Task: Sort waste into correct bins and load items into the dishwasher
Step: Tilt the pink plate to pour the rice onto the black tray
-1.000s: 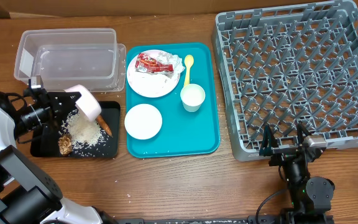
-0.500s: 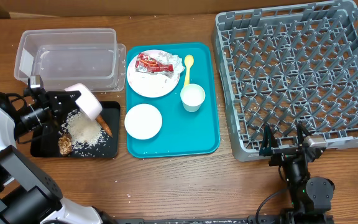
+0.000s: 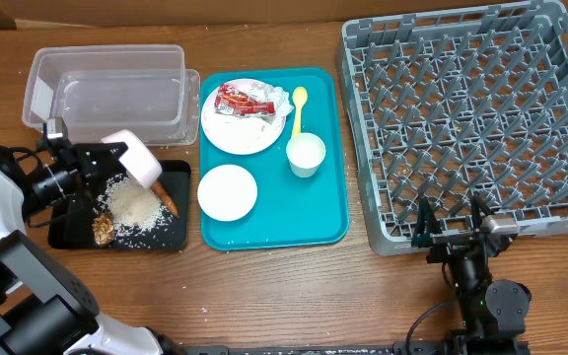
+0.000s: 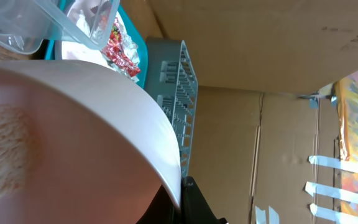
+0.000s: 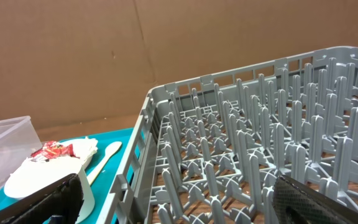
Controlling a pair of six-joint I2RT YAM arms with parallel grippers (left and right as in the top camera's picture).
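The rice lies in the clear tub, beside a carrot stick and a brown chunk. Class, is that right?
No: the rice lies in the black tray, not the clear tub, beside the carrot stick and brown chunk. The overhead view shows it.

Foreground filled by small white bowl [image 4: 73, 130], clear rectangular plastic tub [image 4: 17, 31] corner, red-and-white wrapper [image 4: 120, 50], grey plastic dish rack [image 4: 176, 93], brown cardboard wall [image 4: 247, 43] behind.

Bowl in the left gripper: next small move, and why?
Probably keep the bowl tipped, to empty out the rice still in it. The left gripper is shut on it, tipped over the black tray, where rice, a carrot stick and a brown chunk already lie.
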